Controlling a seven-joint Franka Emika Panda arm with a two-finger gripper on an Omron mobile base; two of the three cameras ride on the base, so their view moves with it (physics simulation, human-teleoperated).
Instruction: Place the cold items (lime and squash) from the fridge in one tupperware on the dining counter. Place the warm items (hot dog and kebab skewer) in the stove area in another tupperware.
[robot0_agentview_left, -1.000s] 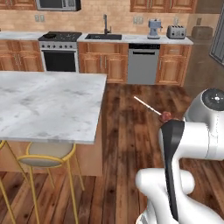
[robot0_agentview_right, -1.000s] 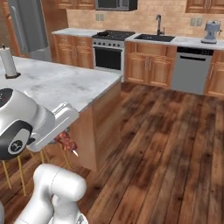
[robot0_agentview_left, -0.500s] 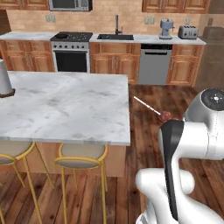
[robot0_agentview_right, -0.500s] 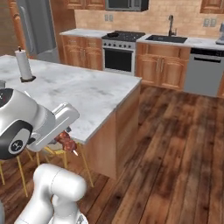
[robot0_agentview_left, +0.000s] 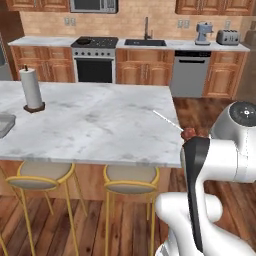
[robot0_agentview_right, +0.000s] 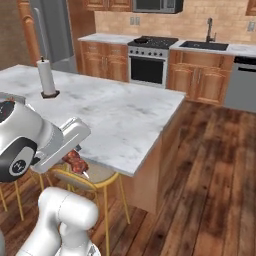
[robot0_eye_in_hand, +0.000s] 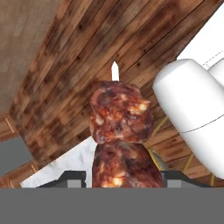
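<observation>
In the left base view, you see the kebab skewer (robot0_agentview_left: 176, 124) projecting from behind the arm, its pale stick slanting up and left over the right edge of the marble surface (robot0_agentview_left: 100, 125). A paper towel roll (robot0_agentview_left: 32, 89) stands upright on the left of that surface, with two yellow stools (robot0_agentview_left: 131, 181) below.

In the right base view, the gripper (robot0_agentview_right: 75, 159) holds the meat chunks beside the near edge of the surface.

In the hand view, the jaws stand wide apart around the meat of the kebab skewer, stick tip pointing toward the wood floor (robot0_eye_in_hand: 65, 61).

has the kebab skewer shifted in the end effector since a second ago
No. The kebab skewer sits the same against the arm; the island counter slid because the base drove.
</observation>
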